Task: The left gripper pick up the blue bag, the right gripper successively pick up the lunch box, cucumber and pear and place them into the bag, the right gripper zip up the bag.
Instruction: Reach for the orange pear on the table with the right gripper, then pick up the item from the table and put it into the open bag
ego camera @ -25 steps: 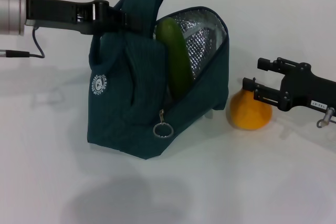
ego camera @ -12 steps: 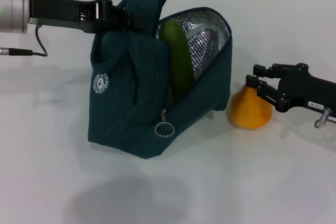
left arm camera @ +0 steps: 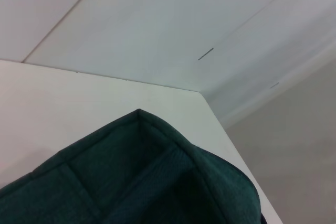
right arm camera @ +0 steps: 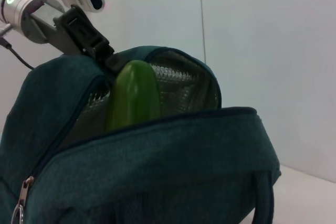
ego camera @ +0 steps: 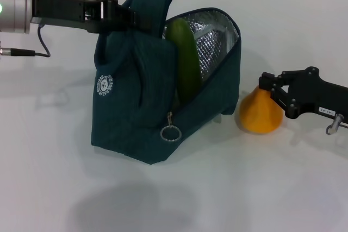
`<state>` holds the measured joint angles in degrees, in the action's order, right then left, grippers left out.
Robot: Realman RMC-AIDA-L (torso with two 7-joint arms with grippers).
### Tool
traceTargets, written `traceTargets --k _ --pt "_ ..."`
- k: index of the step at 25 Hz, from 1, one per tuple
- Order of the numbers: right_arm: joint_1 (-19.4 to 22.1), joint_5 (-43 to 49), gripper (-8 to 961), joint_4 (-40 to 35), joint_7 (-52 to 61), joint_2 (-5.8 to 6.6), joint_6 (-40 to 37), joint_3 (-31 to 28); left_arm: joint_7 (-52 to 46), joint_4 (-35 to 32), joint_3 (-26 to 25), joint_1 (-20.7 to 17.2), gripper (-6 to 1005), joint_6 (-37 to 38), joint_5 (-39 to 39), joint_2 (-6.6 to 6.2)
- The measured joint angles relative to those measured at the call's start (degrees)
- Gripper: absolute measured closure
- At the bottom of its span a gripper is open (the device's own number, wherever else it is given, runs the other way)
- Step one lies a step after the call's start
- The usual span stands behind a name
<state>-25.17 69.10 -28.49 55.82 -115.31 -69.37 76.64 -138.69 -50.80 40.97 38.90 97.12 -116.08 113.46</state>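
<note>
The left gripper (ego camera: 142, 21) has its fingers clamped on the blue bag (ego camera: 136, 112) handle. The cucumber (ego camera: 185, 63) stands inside. The right gripper (ego camera: 267, 92) fingers squeeze the pear (ego camera: 255, 115) right of the bag.

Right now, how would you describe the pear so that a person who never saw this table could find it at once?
Start from the blue bag standing open on the white table. On the table on the bag's right stands the pear, with the right gripper around its narrow top. It is the only yellow-orange thing, plump and rounded.
</note>
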Motion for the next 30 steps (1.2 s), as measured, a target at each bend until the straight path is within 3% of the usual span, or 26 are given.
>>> traceTargets --k 3,15,24,30 --pt "0.2 -0.1 914 -0.1 -0.6 0.0 0.0 0.0 0.0 0.0 -0.1 0.0 959 0.0 0.0 -0.05" --pt "0.6 -2.1 914 -0.2 -0.7 0.03 -2.0 -1.3 0.0 0.0 -0.2 -0.1 960 0.0 0.0 -0.17" --pt "0.9 -2.6 913 -0.3 3.0 0.17 -9.8 -10.2 0.0 0.0 0.0 -0.1 959 -0.1 0.2 -0.06" --pt "0.2 -2.7 913 -0.5 5.7 0.2 -13.4 -14.1 0.2 1.2 0.0 0.2 960 -1.6 0.7 1.05"
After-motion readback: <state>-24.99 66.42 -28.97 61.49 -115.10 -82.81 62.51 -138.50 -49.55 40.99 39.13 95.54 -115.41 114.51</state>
